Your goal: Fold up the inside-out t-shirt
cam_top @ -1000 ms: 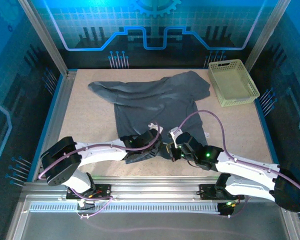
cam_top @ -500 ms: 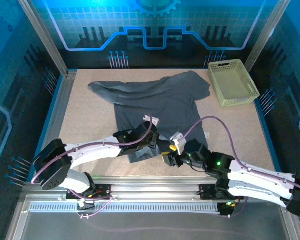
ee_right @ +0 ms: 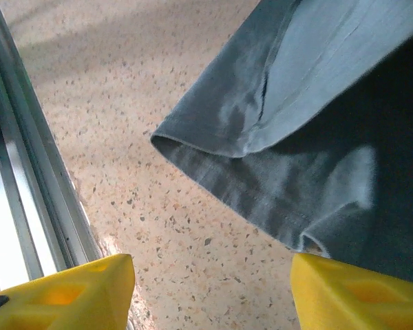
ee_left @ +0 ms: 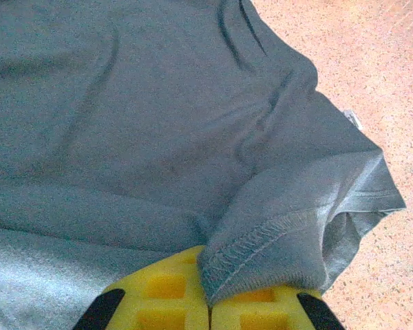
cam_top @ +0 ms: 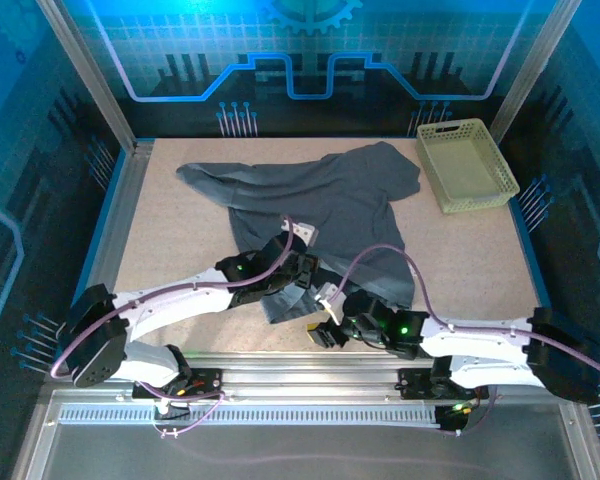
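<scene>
The inside-out t-shirt (cam_top: 320, 205) is dark slate-grey and lies spread over the middle of the table, its hem toward the near edge. My left gripper (cam_top: 302, 275) is over the hem's near part. In the left wrist view its yellow pads (ee_left: 165, 295) are pressed together, and the left gripper (ee_left: 210, 302) is shut on a stitched fold of the t-shirt (ee_left: 282, 234). My right gripper (cam_top: 318, 324) sits just nearer, by the hem's corner. The right gripper (ee_right: 210, 295) is open over bare table, with the t-shirt's hem (ee_right: 261, 172) lying beyond its yellow fingertips (ee_right: 358, 295).
A pale yellow-green basket (cam_top: 467, 165) stands at the far right corner. A metal rail (cam_top: 300, 365) borders the table's near edge, close to the right gripper's left finger (ee_right: 62, 299). Frame posts and blue walls enclose the table. Bare tabletop (cam_top: 170, 250) lies left of the shirt.
The left gripper has shut on the hem and moved slightly away from the near edge. The right gripper has opened, let go, and swung left toward the near edge.
</scene>
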`<state>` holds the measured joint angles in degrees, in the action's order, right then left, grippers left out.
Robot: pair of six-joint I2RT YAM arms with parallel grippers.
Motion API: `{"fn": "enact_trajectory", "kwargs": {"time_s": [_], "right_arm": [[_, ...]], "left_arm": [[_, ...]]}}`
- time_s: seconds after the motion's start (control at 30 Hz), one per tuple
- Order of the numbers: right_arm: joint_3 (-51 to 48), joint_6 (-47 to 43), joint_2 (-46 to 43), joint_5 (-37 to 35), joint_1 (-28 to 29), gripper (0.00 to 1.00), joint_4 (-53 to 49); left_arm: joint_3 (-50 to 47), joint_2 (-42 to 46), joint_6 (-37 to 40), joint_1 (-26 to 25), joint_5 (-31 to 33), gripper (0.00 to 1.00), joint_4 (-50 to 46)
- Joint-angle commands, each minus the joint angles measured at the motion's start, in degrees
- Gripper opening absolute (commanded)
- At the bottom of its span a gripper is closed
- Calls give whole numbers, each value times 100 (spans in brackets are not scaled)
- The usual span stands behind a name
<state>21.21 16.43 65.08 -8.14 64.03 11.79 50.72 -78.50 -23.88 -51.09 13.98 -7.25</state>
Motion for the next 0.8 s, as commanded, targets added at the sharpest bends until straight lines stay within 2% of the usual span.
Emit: {"fn": "enact_trajectory", "kwargs": {"time_s": [0.0, 0.2, 0.63, 0.77], "right_arm": [[169, -217, 313, 493, -290, 63, 560], [506, -410, 1084, 919, -751, 63, 719], [725, -508, 1720, -102, -1148, 63, 1191], [662, -188, 1641, 99, -1611, 63, 1365]], "left_arm": [[186, 240, 68, 70, -140, 4, -75], [214, 391, 131, 92, -240, 6, -71], [209, 687, 270, 94, -413, 8, -206], [232, 704, 365, 99, -571, 8, -244]]}}
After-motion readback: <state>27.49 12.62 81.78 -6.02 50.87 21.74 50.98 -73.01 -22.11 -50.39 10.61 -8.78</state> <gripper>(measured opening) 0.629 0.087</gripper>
